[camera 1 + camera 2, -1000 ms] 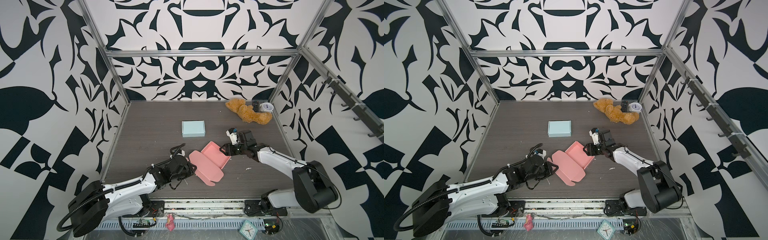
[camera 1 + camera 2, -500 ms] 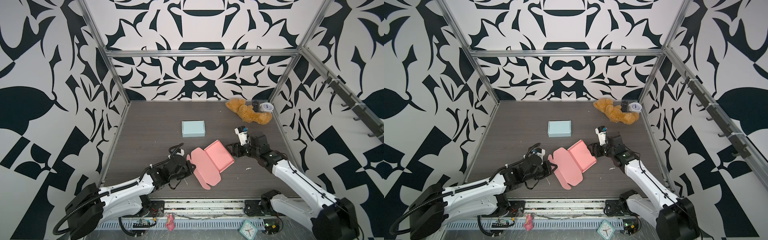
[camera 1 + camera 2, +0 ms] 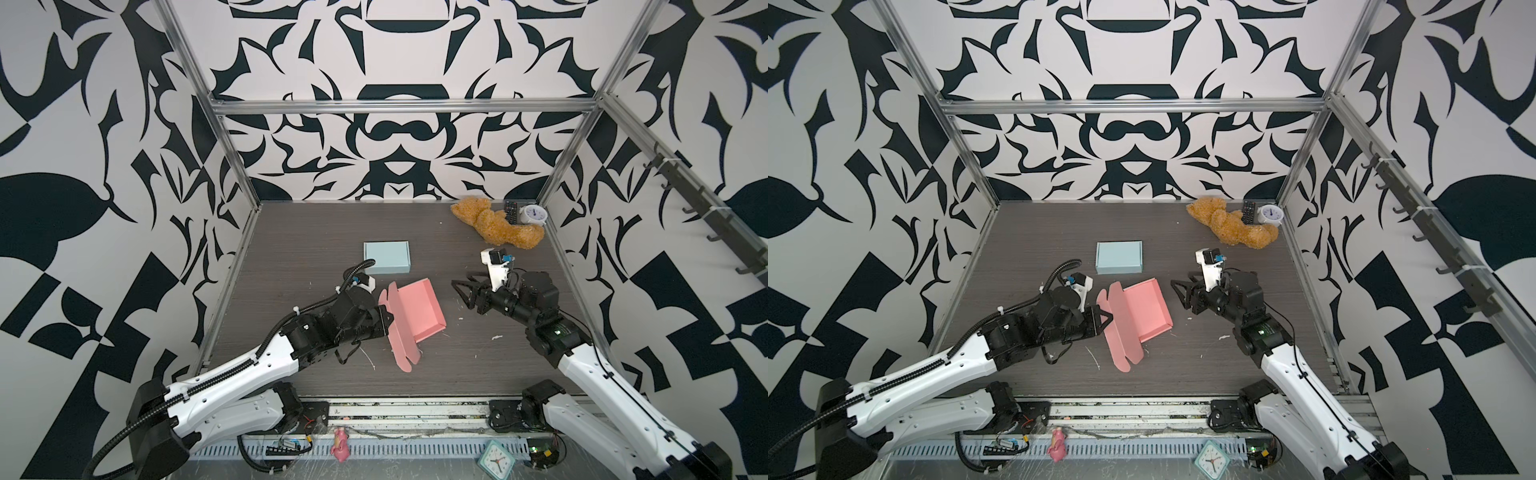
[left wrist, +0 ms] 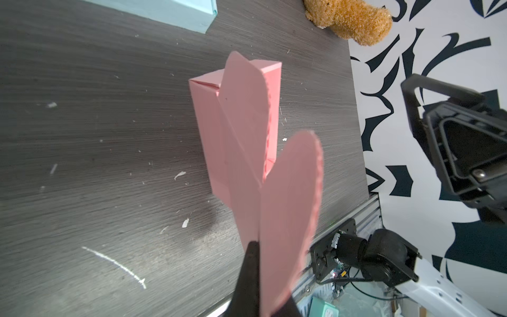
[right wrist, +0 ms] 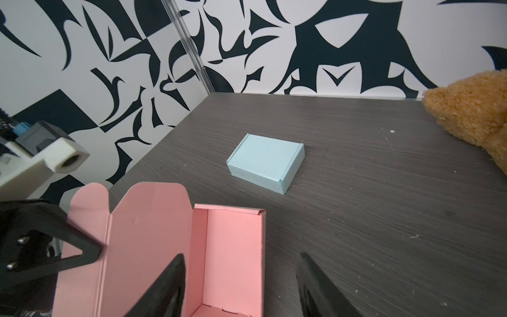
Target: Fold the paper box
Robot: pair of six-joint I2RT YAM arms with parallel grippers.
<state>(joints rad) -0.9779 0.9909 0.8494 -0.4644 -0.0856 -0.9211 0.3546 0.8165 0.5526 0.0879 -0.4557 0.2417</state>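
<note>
Near the middle of the table: the pink paper box (image 3: 417,311) sits with its tray open upward, turned a little askew.
Table: dark wood-grain surface (image 3: 311,232) scattered with small white paper scraps.
Lid: the lid (image 3: 399,332) stands raised along the tray's left side, leaning slightly away from the tray, with a rounded ear flap at each end.
Left gripper: the left gripper (image 3: 1104,320) reaches in from the near left. Its fingers (image 4: 251,269) are pinched tight on the lid's outer edge, as the left wrist view shows with the pink panel clamped between them.
Right gripper: the right gripper (image 3: 461,295) hangs just right of the tray, apart from it. The fingers are spread wide and hold nothing. In the right wrist view the tray's right wall lies between the two dark fingertips (image 5: 170,274).
Blue box: a closed light-blue box (image 3: 386,257) lies flat beyond the pink one, on the far side, well clear of both arms.
Far right corner: a brown teddy bear (image 3: 494,226) lies beside a black remote (image 3: 512,212) and a white alarm clock (image 3: 533,215).
Near edge, off the table: a teal clock (image 3: 494,457) and a small pink figure (image 3: 340,444) rest on the front rail.
</note>
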